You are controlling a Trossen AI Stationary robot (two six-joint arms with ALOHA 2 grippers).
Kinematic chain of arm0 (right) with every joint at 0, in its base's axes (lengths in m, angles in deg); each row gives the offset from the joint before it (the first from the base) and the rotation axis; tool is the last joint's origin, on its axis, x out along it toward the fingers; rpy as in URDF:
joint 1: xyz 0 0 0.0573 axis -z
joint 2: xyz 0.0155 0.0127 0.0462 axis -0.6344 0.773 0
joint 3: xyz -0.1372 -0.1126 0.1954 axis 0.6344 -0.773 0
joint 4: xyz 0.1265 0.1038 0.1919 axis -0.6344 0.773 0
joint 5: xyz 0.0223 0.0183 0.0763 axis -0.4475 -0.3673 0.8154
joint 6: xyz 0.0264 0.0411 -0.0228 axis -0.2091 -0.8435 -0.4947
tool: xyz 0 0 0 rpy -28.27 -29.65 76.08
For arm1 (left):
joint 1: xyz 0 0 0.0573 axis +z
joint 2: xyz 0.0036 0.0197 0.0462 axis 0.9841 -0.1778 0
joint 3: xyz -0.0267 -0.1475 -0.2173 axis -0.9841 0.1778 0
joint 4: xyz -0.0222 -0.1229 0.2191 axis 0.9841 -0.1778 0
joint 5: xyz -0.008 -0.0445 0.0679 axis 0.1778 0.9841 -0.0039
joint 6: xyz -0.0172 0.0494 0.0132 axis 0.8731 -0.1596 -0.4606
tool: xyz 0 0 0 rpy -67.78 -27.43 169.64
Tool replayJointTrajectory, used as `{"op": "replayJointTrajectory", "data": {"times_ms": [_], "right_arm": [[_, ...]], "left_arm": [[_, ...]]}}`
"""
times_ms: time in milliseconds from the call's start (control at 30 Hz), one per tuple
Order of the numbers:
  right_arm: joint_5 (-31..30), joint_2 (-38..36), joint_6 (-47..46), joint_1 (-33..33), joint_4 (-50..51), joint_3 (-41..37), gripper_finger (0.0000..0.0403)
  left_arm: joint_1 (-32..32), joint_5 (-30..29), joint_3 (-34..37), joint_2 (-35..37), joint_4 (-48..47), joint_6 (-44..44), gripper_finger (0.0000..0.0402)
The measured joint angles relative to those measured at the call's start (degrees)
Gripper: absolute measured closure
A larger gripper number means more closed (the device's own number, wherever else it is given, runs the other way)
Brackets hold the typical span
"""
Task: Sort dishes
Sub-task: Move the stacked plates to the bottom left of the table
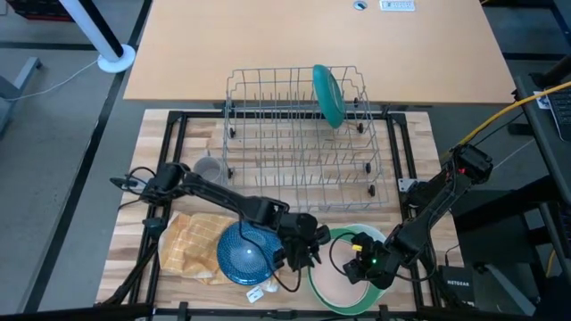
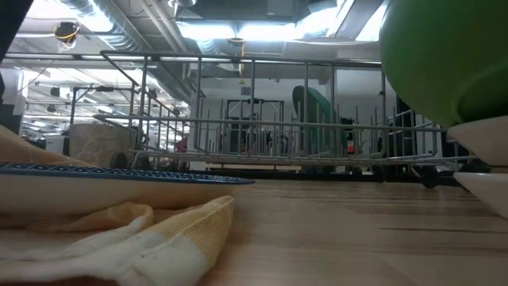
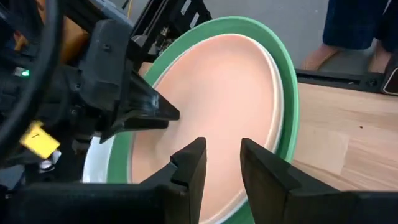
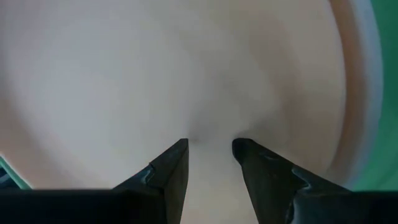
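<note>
A peach dish [image 3: 217, 93] lies nested in a green dish [image 1: 321, 290], which sits on a white one [image 3: 96, 165] near the table's near edge. My right gripper [image 4: 210, 144] is open and points down, close over the peach face. My left gripper [image 3: 222, 149] is open just left of the stack, aimed at its rim, between it and a blue plate [image 1: 245, 252]. The blue plate rests on the checked cloth. A teal plate [image 1: 328, 94] stands on edge in the rack. A grey mug [image 1: 208, 169] stands left of the rack. My right gripper has its fingertips [image 3: 158, 115] at the peach dish's inner face [image 4: 211, 93], slanting down from the table's right side. Whether they touch it I cannot tell. My left gripper touches nothing.
The grey wire rack [image 1: 299, 134] fills the table's middle and far part. The yellow-orange checked cloth [image 1: 183, 241] lies at the near left. A small white tag [image 1: 257, 292] and cables lie by the near edge. A person's bare legs show beyond the table.
</note>
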Motion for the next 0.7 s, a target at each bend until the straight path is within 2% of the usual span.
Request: {"op": "replayJointTrajectory", "data": {"times_ms": [233,500,700], "right_arm": [[0.0,0.0,0.0,0.0,-0.2,0.0,0.0251],[0.0,0.0,0.0,0.0,-0.2,0.0,0.0251],[0.1,-0.1,-0.1,0.0,-1.2,0.0,0.0251]], "left_arm": [[-0.1,-0.1,0.0,-0.5,-3.6,-4.0,0.0309],[-0.1,-0.1,0.0,-0.5,-4.0,-4.5,0.0309],[-0.4,0.0,0.0,-0.5,-4.4,-11.7,0.0309]]}}
